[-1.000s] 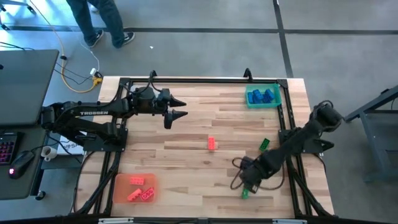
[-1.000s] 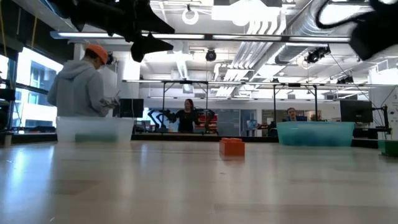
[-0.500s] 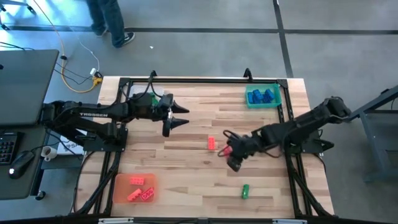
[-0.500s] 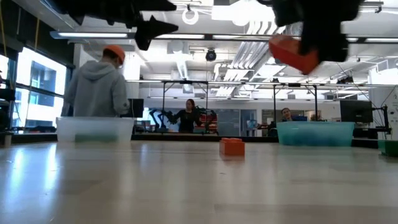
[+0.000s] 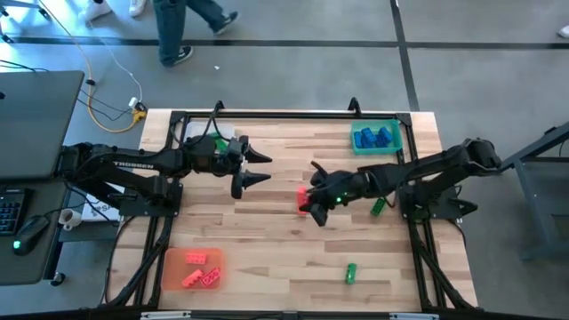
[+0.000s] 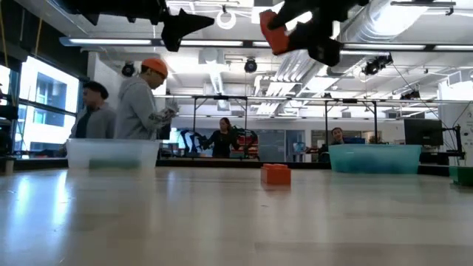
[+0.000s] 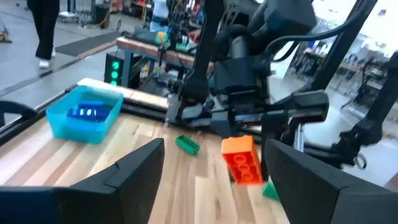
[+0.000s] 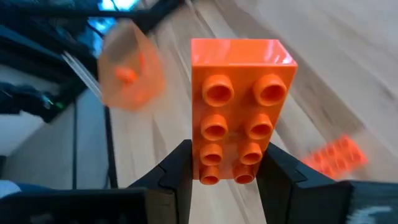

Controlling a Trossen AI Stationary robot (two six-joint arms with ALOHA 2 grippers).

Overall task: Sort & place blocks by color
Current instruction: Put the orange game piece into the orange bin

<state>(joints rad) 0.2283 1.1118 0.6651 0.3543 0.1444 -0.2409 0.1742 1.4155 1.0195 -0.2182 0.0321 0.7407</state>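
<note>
My right gripper (image 5: pixel 313 204) is over the middle of the table, shut on a red block (image 8: pixel 239 93) that shows high above the tabletop in the low view (image 6: pixel 273 33). A second red block (image 6: pixel 276 174) lies flat on the wood below it. Two green blocks (image 5: pixel 378 206) (image 5: pixel 350 272) lie on the table to the right and toward the near edge. My left gripper (image 5: pixel 258 169) hovers open at the left centre, pointing level at the held block (image 7: pixel 244 160), with nothing between its fingers. My right gripper pinches the red block by its two long sides (image 8: pixel 200 163), near one end, between its two fingers. The fingers (image 8: pixel 171 177) slant down toward the table's left. The block sticks out past the fingertips with its studs toward the wrist camera, lifted clear of the table.
A blue tray (image 5: pixel 359 148) with blue blocks stands at the far right. An orange tray (image 5: pixel 171 267) with red blocks sits at the near left. A clear tray (image 6: pixel 111 153) stands at the far left under my left arm. People stand beyond the table's far side.
My right gripper has carried the red block from near the table's near right up and toward the far left, to above the loose red block, and has tipped up from pointing steeply down. My left gripper has swung a little toward the near edge.
</note>
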